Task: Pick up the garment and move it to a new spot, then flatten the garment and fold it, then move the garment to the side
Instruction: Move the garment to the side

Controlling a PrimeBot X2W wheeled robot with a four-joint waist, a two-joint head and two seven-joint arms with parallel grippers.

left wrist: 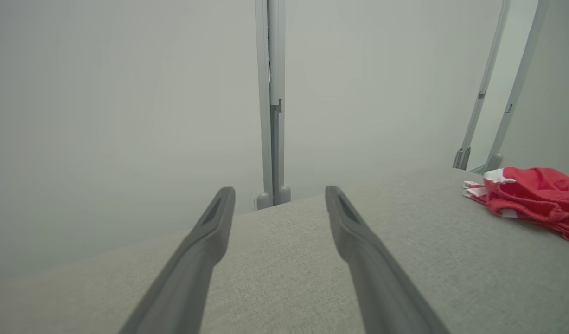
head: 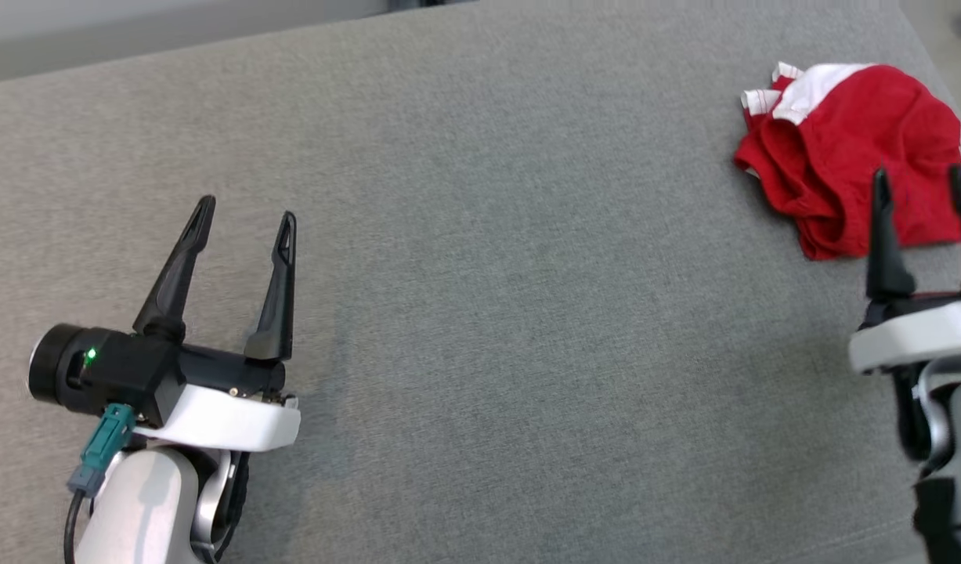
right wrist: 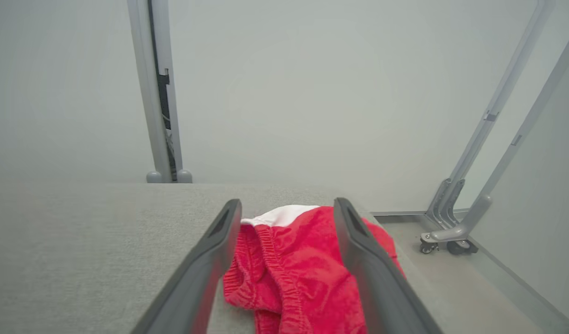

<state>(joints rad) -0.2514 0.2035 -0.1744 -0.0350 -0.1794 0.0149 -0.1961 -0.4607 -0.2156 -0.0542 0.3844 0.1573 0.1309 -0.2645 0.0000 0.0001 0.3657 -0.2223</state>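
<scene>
Garment (head: 848,157) — red, with a white band at its far edge — lay bunched on the grey upholstered surface (head: 480,274), at that surface's far right corner, close to its right edge. It was neither flattened nor folded.

Right gripper (head: 919,172) stood over the surface's right side, at the garment's near edge. Its two dark fingers were spread wide and gripped nothing. In the right wrist view the red cloth (right wrist: 303,269) lay on the surface, seen between and past the parted fingers (right wrist: 358,250). The tips did not touch the cloth.

Left gripper (head: 247,210) stood over the surface's near left part, well apart from the garment, fingers likewise parted and empty. The left wrist view showed bare surface between its fingertips (left wrist: 279,191), with the garment (left wrist: 534,195) far off toward the surface's right edge.

Beyond the surface's far edge stood a grey upright post (right wrist: 156,93).
</scene>
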